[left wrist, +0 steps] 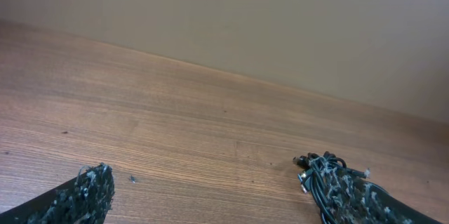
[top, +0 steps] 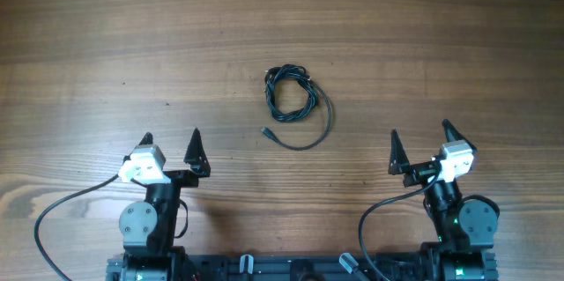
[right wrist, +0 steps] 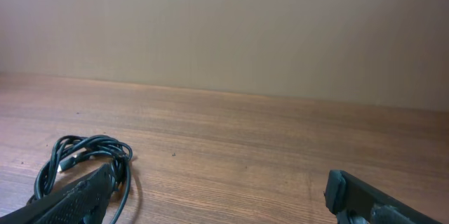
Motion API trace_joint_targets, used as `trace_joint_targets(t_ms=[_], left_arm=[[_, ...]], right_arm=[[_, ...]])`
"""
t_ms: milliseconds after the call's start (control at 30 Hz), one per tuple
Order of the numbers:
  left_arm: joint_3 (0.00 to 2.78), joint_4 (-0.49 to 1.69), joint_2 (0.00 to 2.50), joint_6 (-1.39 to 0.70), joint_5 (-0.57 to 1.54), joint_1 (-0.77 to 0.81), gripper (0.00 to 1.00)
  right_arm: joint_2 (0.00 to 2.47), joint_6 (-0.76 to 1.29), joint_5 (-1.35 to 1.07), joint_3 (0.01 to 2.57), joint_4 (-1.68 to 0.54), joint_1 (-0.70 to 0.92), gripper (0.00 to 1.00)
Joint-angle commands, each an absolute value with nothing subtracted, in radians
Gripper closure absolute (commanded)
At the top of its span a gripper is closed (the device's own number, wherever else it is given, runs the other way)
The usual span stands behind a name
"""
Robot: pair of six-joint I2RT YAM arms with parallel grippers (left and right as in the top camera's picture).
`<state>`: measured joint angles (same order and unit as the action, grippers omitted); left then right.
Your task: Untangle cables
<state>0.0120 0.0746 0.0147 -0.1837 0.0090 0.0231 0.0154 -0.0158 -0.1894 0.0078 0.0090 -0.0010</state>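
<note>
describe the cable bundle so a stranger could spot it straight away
On the wooden table, look near the middle, ahead of the left gripper and right gripper. The cables lie there as a small black coil with one loose tail ending in a plug, thinner than the arms' wires.

A brown wooden table [top: 106, 43] with a streaky grain is stretching across the overhead view. In the wrist views a plain beige wall [right wrist: 231, 27] is rising right behind its far edge, and soft, even light is falling across both
</note>
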Motion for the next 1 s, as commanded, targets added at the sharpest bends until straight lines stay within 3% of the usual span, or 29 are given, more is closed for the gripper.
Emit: trace_joint_targets(t_ms=[0, 967], left_arm=[[0.006, 0.075, 0.007, -0.164, 0.010, 0.015, 0.00], [0.006, 0.074, 0.007, -0.163, 0.010, 0.015, 0.00]], right_arm=[[0.005, 0.000, -0.177, 0.005, 0.015, -0.002, 0.00], [0.005, 0.061, -0.287, 0.006, 0.022, -0.002, 0.00]])
